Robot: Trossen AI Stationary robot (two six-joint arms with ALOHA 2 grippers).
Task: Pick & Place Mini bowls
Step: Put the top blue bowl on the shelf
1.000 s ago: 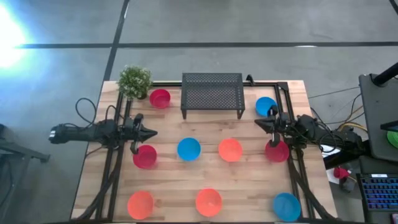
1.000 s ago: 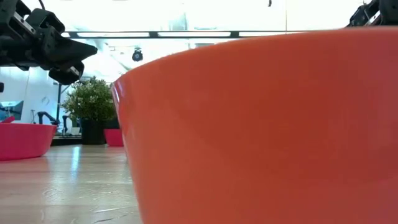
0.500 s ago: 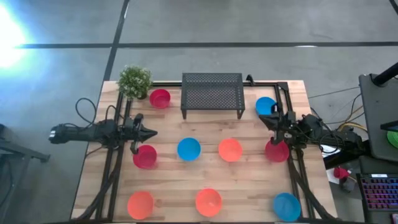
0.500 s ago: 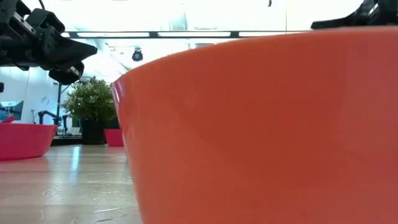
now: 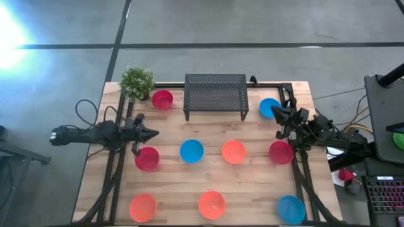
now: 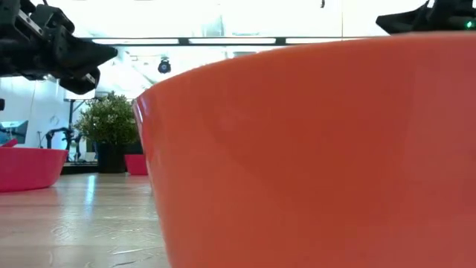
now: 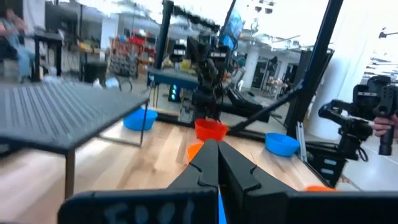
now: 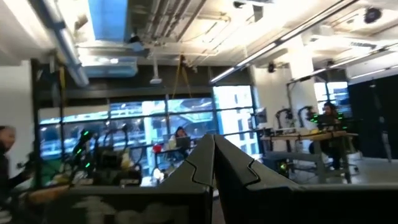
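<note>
Nine mini bowls rest on their bases on the wooden table: red [image 5: 162,99], blue [image 5: 269,108], red [image 5: 147,158], blue [image 5: 192,151], orange [image 5: 233,151], red [image 5: 281,152], orange [image 5: 142,207], orange [image 5: 211,205] and blue [image 5: 291,209]. My left gripper [image 5: 153,133] hovers shut above the table's left side, just far of the red bowl in the middle row. Its wrist view shows the shut fingers [image 7: 211,149] pointing across the table. My right gripper [image 5: 276,112] is shut [image 8: 213,142] and raised beside the far blue bowl. The near orange bowl [image 6: 312,149] fills the low view.
A black wire-mesh rack [image 5: 216,94] stands at the far middle, with a small potted plant [image 5: 136,82] at the far left corner. Black frame rails [image 5: 117,170] run along both sides of the table. Bare wood lies between the bowl rows.
My right gripper has moved toward the table's far edge, away from the red bowl on the right and up beside the far blue bowl, staying shut. No bowl has moved.
</note>
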